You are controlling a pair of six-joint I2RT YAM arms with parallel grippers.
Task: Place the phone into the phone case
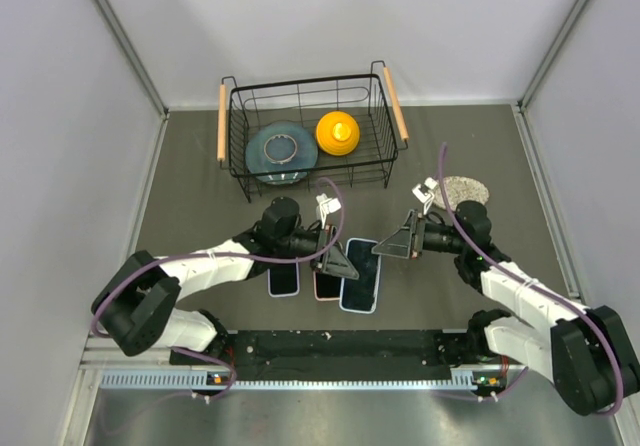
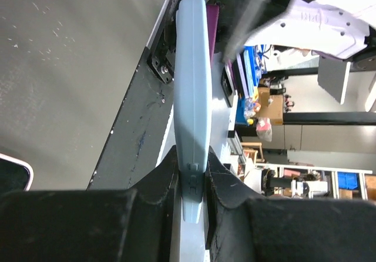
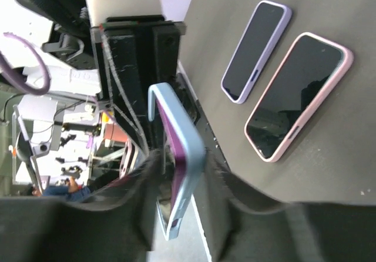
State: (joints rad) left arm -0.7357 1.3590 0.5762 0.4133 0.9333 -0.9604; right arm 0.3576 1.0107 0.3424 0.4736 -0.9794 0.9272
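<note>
A light blue phone case [image 1: 360, 276] with a dark-screened purple phone in it sits low over the table's near middle, between both grippers. My left gripper [image 1: 337, 257] is shut on its left edge. In the left wrist view the case [image 2: 191, 86] runs edge-on out of my shut gripper [image 2: 192, 168], with the purple phone [image 2: 212, 27] showing along one side. My right gripper [image 1: 398, 245] is closing on the case's right side. In the right wrist view the case [image 3: 189, 147] stands edge-on between the fingers [image 3: 241, 194], and the purple phone [image 3: 178, 177] sits partly inside.
A phone in a lilac case [image 1: 284, 278] and a phone in a pink case [image 1: 327, 284] lie flat left of the blue case. A black wire basket [image 1: 240, 156] at the back holds a blue plate and a yellow object. A grey round pad [image 1: 462, 188] lies at the right.
</note>
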